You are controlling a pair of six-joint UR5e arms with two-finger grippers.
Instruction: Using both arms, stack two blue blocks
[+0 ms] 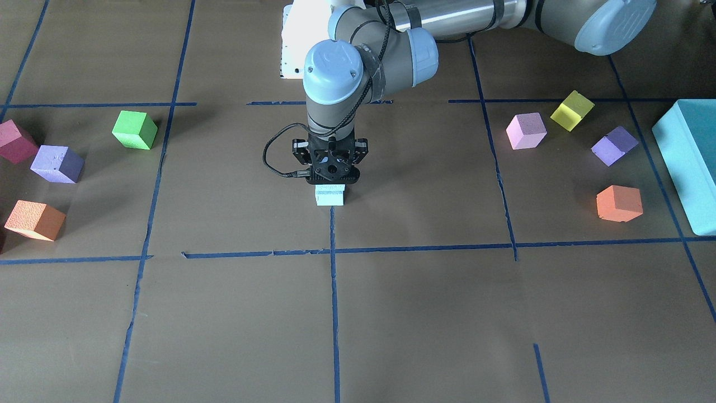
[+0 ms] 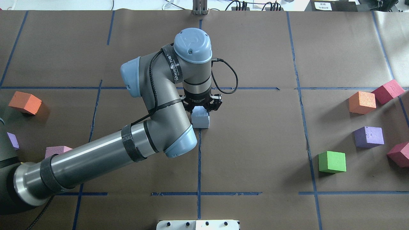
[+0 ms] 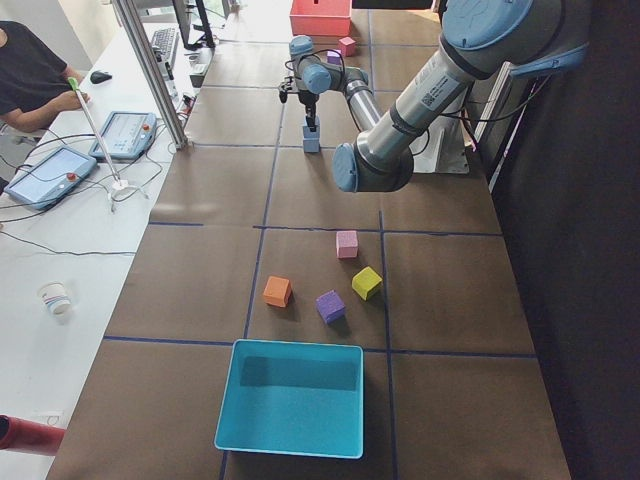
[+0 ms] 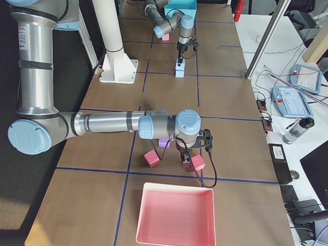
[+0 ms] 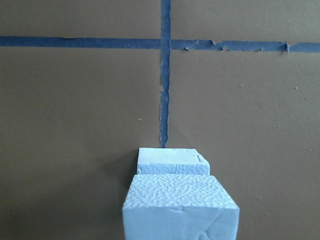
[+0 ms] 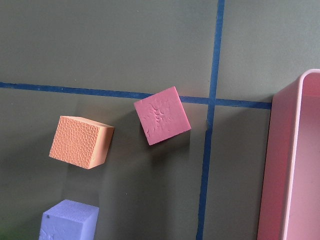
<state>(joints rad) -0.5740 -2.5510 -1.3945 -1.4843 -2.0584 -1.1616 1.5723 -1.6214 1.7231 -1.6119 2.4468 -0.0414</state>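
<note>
My left gripper (image 2: 202, 108) stands upright at the table's middle, shut on a light blue block (image 5: 180, 210). That block sits on or just above the second blue block (image 5: 170, 160), which rests on the blue tape line; I cannot tell whether they touch. In the front view the left gripper (image 1: 330, 180) hides most of the pair (image 1: 329, 197). My right gripper (image 4: 190, 160) shows only in the exterior right view, well above a dark red cube (image 4: 198, 164). I cannot tell whether it is open or shut.
On the robot's right lie a green cube (image 2: 332, 162), a purple cube (image 2: 369, 136), an orange cube (image 2: 362, 102) and dark red cubes, with a pink tray (image 6: 295, 160) beyond. A large teal box (image 1: 685, 157) and more cubes lie on the robot's left.
</note>
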